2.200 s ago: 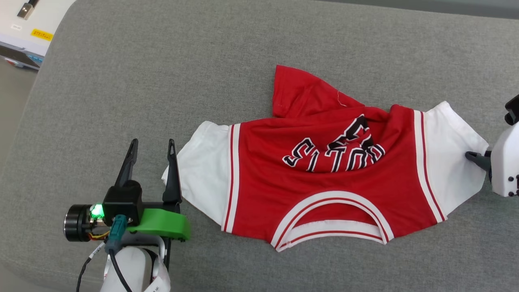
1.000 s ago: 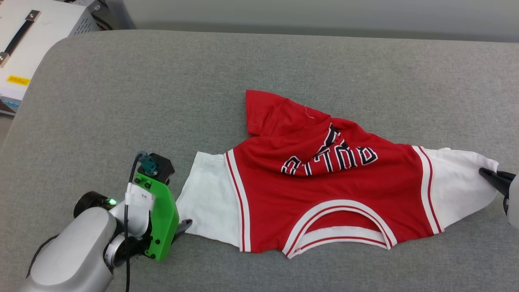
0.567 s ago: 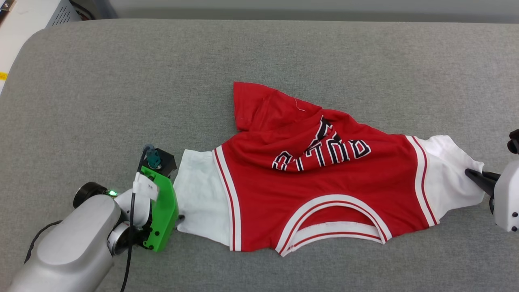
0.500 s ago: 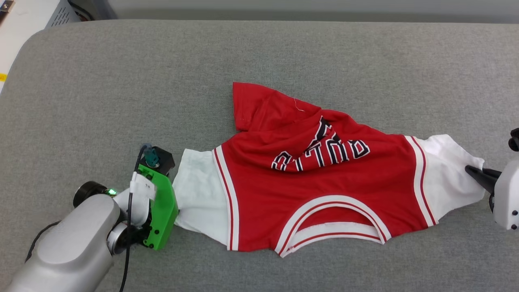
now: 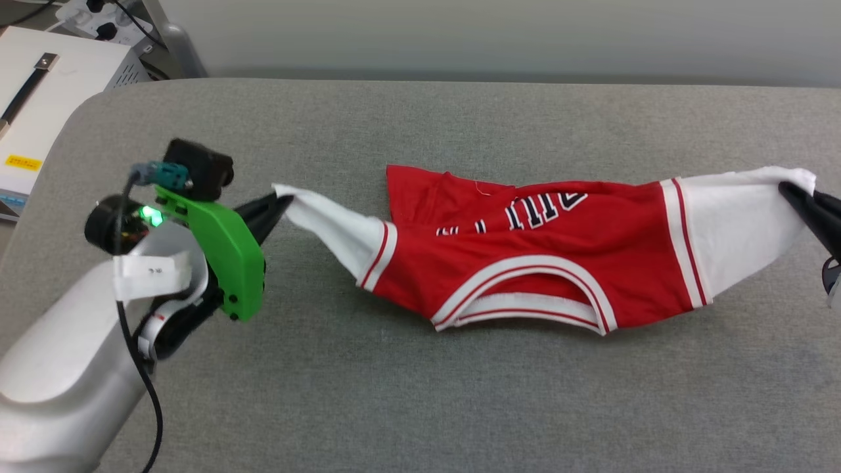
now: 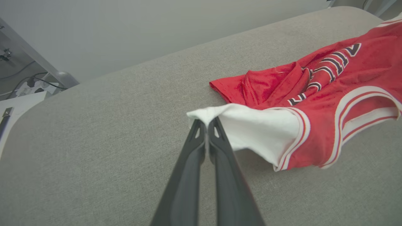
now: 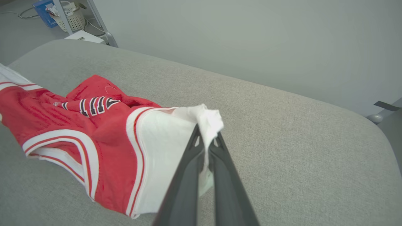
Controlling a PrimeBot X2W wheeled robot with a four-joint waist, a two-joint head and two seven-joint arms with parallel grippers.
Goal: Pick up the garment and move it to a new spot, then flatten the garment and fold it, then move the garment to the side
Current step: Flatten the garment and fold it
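Observation:
The garment [image 5: 545,263], a red jersey with white sleeves and black lettering, hangs stretched between both arms above the grey cushion [image 5: 407,381], its middle sagging onto it. My left gripper [image 5: 279,200] is shut on the tip of one white sleeve [image 6: 251,125]; in the left wrist view the left gripper [image 6: 205,124] pinches that cloth between closed fingers. At the right edge my right gripper [image 5: 792,190] is shut on the other white sleeve [image 7: 166,138], and the right wrist view shows the right gripper [image 7: 205,131] with cloth bunched over its tips.
A white case with a black handle [image 5: 39,105] stands off the cushion's left end, with cables behind it. A pale wall [image 5: 499,33] runs along the cushion's far edge. A basket [image 7: 73,18] stands on the floor far off.
My left gripper closed on the left sleeve and rose with it. The right gripper also lifted its sleeve, so the garment now hangs stretched instead of lying flat. The head camera shifted.

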